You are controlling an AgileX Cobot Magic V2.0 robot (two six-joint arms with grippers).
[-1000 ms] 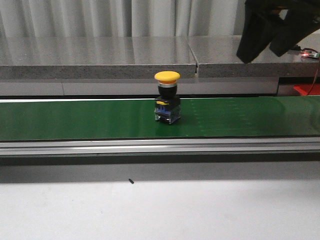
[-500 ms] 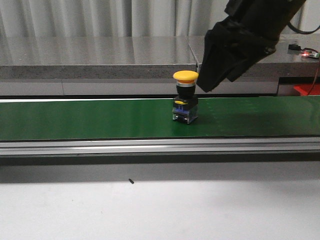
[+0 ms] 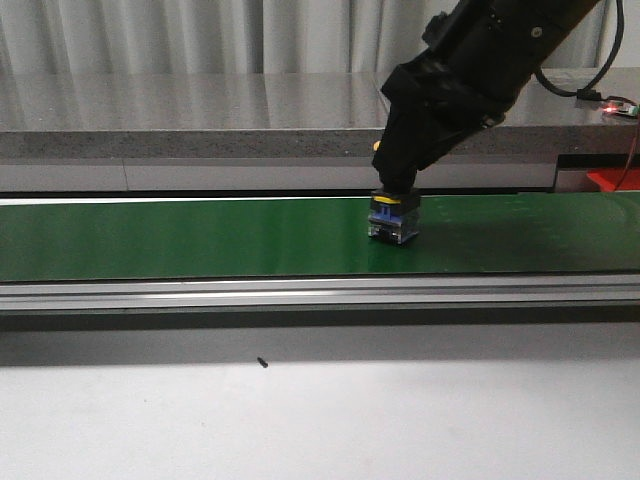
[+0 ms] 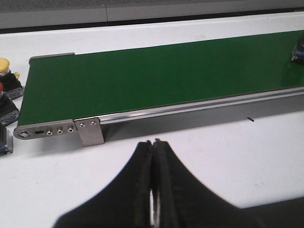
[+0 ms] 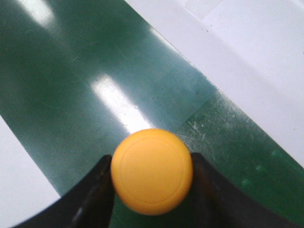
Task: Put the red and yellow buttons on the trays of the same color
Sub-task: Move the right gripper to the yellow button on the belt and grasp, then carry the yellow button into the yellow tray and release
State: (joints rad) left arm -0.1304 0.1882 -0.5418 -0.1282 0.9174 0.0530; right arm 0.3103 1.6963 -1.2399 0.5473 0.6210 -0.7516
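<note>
Over at the left end of the green conveyor belt (image 4: 156, 78), off the belt on the white table (image 4: 266, 156), a few spare buttons (image 4: 7, 90) sit in a little cluster; one has a yellow cap, one shows red, the rest is cut off by the frame edge. The left gripper (image 4: 153, 190) hangs over the white table just in front of the belt's near rail, its two black fingers pressed together with nothing between them. Moving right along the belt, the yellow button (image 3: 393, 215) stands upright a bit right of the belt's middle, roughly halfway between the near and far edges, on its dark blue-and-clear block base. The right gripper (image 3: 397, 180) is down over it from above; in the right wrist view the yellow cap (image 5: 152, 171) sits between the two black fingers (image 5: 92, 190), which look right up against both sides of it, though whether they're actually squeezing can't be told. No readable writing or branding shows anywhere. At the far right a small red light (image 3: 612, 106) glows on the grey ledge behind.
</note>
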